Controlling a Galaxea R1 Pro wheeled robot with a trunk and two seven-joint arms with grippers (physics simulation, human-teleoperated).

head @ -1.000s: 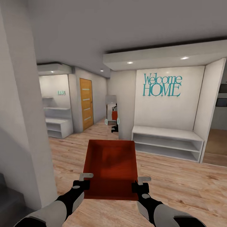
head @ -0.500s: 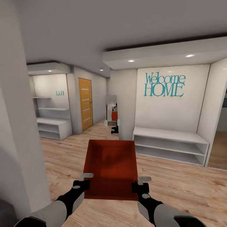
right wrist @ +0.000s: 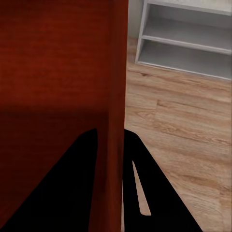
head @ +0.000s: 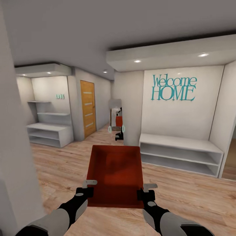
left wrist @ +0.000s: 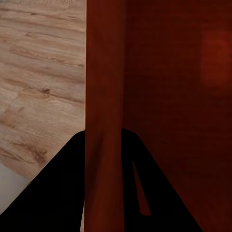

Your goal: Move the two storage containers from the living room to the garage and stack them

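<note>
Since a second ago the head view has moved forward: the left alcove shelving now shows in full and the pillar at the left edge has slid outward, a shift of the camera, while the storage container sits unchanged in the view between both arms.

Container: red-orange, open-topped, nothing visible inside. It is carried level above the light wood-plank floor, long axis pointing ahead.

Left gripper: closed on the container's left wall near its near corner; the left wrist view shows the wall passing between the two dark fingers, one inside, one outside.

Right gripper: closed likewise on the right wall, which runs between its fingers in the right wrist view.

Writing: teal lettering "Welcome HOME" on the white wall above a low white shelf unit. A small teal sign in the left alcove is too small to read.

An orange-brown door stands beyond.
</note>
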